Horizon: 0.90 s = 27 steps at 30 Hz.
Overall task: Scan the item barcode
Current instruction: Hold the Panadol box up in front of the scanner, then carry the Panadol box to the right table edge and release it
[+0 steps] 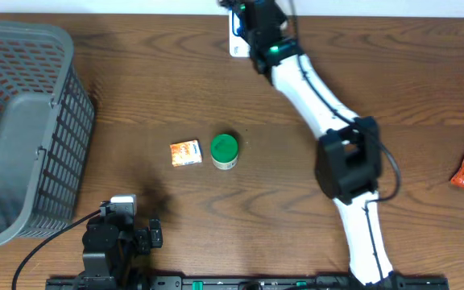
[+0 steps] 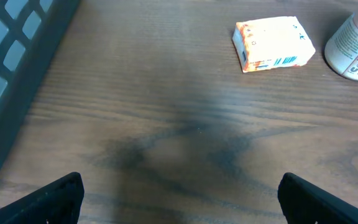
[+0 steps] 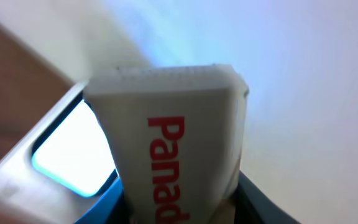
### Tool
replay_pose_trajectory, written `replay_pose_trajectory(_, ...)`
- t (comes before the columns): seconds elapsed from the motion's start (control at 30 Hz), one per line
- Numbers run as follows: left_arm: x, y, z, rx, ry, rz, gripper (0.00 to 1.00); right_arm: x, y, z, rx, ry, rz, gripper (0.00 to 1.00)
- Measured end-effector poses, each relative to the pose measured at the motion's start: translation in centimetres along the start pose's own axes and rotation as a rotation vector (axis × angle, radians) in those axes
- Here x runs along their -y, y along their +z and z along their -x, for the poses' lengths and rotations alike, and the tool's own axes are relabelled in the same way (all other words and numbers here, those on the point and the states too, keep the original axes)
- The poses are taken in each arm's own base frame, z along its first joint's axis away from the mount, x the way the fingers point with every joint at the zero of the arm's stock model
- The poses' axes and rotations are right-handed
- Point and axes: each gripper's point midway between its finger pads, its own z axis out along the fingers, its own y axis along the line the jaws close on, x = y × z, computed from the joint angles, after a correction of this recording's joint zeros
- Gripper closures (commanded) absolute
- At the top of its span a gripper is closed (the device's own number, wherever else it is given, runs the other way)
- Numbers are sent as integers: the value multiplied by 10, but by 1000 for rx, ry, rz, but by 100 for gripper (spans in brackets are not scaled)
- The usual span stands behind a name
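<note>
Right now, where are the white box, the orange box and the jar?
white box [image 3: 173, 149], right wrist view, on its printed face.
orange box [image 2: 272, 40], left wrist view, on its top face.
jar [image 1: 224, 147], overhead view, on its green lid.

Looking down on a dark brown tabletop [image 1: 176, 89], grained left to right and filling almost the whole overhead view. Catching a thin pale strip of wall [image 1: 393, 6] along the far edge. Getting soft, even light from above. Seeing blurred grey shadows [image 2: 179, 149] pooling on the wood in the left wrist view, fading out at the edges. Picking up that pale wall again in the right wrist view, glowing cool bluish white, and glimpsing a brown wedge of tabletop at far left.
</note>
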Motion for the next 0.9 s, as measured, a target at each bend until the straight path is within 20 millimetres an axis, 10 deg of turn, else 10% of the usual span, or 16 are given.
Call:
replay_pose_trajectory(0.4, 0, 0, 0, 0, 0, 0, 1, -60, 40, -17, -20, -402, -191, 65)
replay_pose_trajectory(0.57, 0, 0, 0, 0, 0, 0, 1, -59, 30, 16, 81, -408, -243, 65)
replay_pose_trajectory(0.9, 0, 0, 0, 0, 0, 0, 1, -69, 33, 15, 95, -470, -193, 65)
